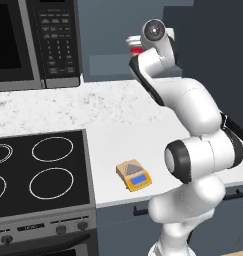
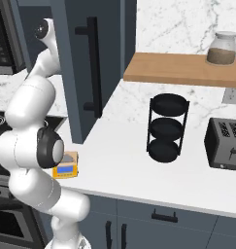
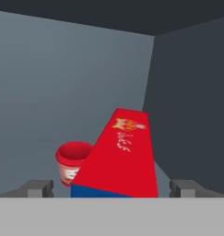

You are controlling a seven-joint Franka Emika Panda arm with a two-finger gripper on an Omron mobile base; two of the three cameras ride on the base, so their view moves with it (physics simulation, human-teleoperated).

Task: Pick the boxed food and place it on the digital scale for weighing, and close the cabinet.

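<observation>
In the hand view the boxed food (image 3: 125, 154) stands inside the cabinet, its red face running away from me and a blue side at its near end. My gripper (image 3: 113, 188) is open, with one fingertip (image 3: 39, 188) left of the box and the other right of it, both a little apart from it. The cabinet door (image 2: 75, 73) hangs open, its black bar handle (image 2: 92, 63) facing the room. The digital scale (image 1: 134, 175) lies on the white counter near its front edge, beside the stove; it is also the digital scale (image 2: 66, 166) seen behind my arm.
A small red-and-white cup (image 3: 73, 161) stands just left of the box. A black microwave (image 1: 38, 40) and the stove (image 1: 40, 170) are to the left. On the right counter stand a black tiered rack (image 2: 167, 129) and a toaster (image 2: 226, 143), under a wooden shelf (image 2: 177, 68) holding a jar (image 2: 222, 48).
</observation>
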